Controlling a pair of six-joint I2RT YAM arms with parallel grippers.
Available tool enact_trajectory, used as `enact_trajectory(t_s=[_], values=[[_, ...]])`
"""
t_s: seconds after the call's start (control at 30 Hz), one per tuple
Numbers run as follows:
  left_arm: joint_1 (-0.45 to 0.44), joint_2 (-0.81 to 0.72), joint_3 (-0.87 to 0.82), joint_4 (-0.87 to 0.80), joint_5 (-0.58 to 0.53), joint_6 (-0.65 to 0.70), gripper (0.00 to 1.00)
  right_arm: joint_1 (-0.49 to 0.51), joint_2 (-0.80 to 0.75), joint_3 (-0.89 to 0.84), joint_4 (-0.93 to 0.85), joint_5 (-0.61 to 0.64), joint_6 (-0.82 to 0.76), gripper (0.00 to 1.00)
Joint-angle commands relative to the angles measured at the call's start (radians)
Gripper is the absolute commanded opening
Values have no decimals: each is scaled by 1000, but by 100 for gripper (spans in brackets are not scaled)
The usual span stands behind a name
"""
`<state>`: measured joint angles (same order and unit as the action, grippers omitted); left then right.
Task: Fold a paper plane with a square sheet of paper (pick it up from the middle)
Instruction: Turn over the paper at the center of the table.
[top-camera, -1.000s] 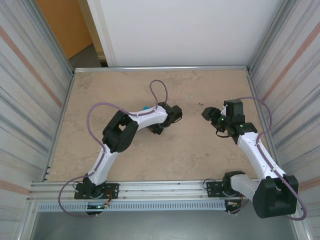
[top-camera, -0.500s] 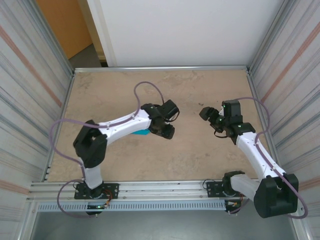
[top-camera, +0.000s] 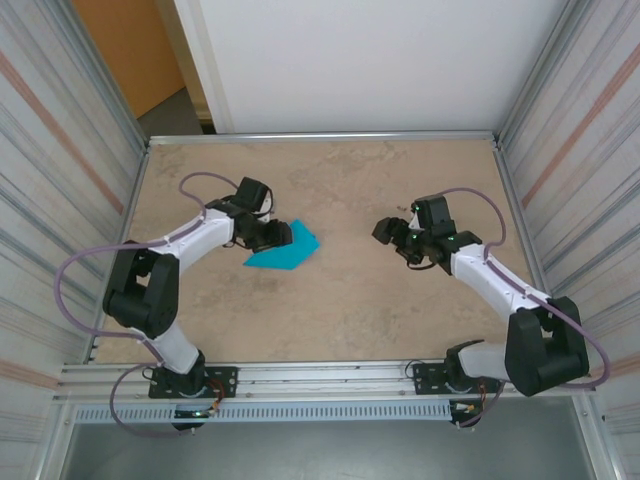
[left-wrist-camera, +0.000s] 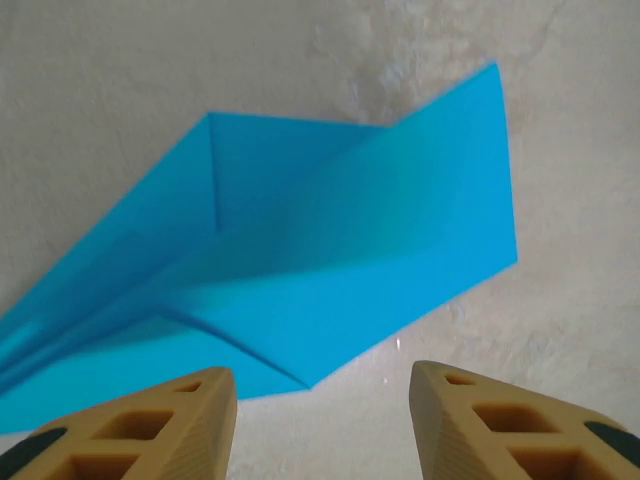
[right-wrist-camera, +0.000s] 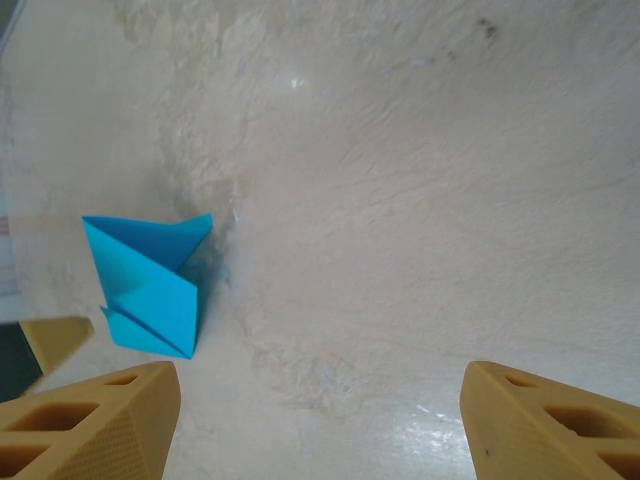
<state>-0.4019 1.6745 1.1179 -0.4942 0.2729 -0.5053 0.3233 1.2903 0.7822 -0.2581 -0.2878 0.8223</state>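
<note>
The turquoise paper plane (top-camera: 288, 250) lies on the table, left of centre, folded from the square sheet. Its sharp point faces the near left. In the left wrist view the paper plane (left-wrist-camera: 330, 260) shows a centre crease and layered flaps. My left gripper (top-camera: 276, 236) hovers at the plane's far-left edge. The left gripper (left-wrist-camera: 322, 392) is open, with bare table between its fingertips. My right gripper (top-camera: 388, 231) is a short way right of the plane and is open. The right gripper (right-wrist-camera: 320, 405) looks across the table at the paper plane (right-wrist-camera: 150, 285).
The beige stone-patterned table (top-camera: 340, 300) is fenced by a metal rail (top-camera: 320, 136) at the back and corrugated walls at both sides. A purple cable (top-camera: 90, 260) loops off the left arm toward the left wall. Open table lies between the two grippers.
My left arm has swung left and back off the paper, and the plane now lies mostly uncovered. The left gripper has opened. My right gripper has moved left toward the centre and opened wider.
</note>
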Motion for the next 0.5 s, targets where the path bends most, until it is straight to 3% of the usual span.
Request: enact_trajectory(t_s=[0.0, 0.27, 0.47], values=[[24, 48, 15, 32, 36, 13, 49, 34, 27, 42, 29, 0, 30, 73], [52, 148, 39, 41, 13, 33, 48, 83, 76, 52, 57, -5, 49, 74], [66, 197, 37, 60, 61, -24, 47, 151, 130, 61, 95, -10, 107, 74]])
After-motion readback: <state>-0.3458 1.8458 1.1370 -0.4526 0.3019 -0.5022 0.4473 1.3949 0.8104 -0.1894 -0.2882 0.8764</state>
